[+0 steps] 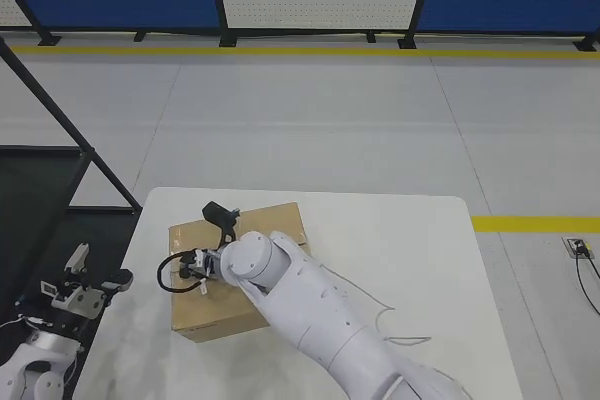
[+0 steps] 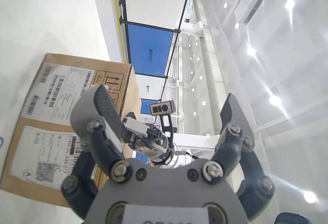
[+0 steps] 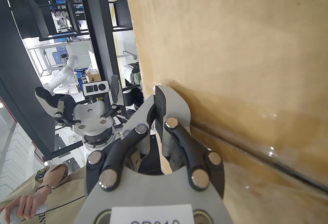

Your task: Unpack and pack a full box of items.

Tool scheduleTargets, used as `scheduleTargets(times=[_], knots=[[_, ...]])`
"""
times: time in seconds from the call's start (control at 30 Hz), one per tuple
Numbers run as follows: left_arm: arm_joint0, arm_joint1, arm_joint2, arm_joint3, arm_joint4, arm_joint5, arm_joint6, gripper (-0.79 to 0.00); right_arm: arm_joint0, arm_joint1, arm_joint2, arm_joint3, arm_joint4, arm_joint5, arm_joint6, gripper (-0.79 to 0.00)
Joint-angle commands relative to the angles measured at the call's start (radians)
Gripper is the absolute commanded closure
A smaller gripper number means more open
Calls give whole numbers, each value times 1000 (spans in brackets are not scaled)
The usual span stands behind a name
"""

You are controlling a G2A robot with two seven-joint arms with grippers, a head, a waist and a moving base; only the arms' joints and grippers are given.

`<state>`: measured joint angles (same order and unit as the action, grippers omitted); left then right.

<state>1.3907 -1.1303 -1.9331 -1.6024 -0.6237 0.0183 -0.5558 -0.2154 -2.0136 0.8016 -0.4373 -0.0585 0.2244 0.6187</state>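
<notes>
Box [image 1: 205,315]: taped cardboard, stiff, probably heavy; take by flap edge.
Right gripper [image 3: 157,96]: jaws together against box.
Left gripper [image 2: 166,96]: jaws apart.

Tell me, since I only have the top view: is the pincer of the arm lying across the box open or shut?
Observer: Shut. The right wrist view shows the right pincer with its fingers pressed together at the edge of the box.
Operator: Is the box sealed?
Observer: Glossy tape runs along the top seam, beside that pincer.
Operator: And the other arm?
Observer: The left pincer is open, apart from the box, facing its labelled side.
</notes>
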Motion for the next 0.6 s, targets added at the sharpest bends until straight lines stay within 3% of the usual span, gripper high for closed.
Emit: scheduleTargets(times=[0.0,0.3,0.57], knots=[[-4,1,1,-3,4,3,-5,-785,-7,5,9,-11,-4,-2,-7,0],[-16,9,-5,-23,14,14,-31,-785,-101,57,52,-167,-89,63,-44,0],[-24,16,-10,-32,19,20,-58,-785,-305,130,124,-495,-221,208,-63,0]])
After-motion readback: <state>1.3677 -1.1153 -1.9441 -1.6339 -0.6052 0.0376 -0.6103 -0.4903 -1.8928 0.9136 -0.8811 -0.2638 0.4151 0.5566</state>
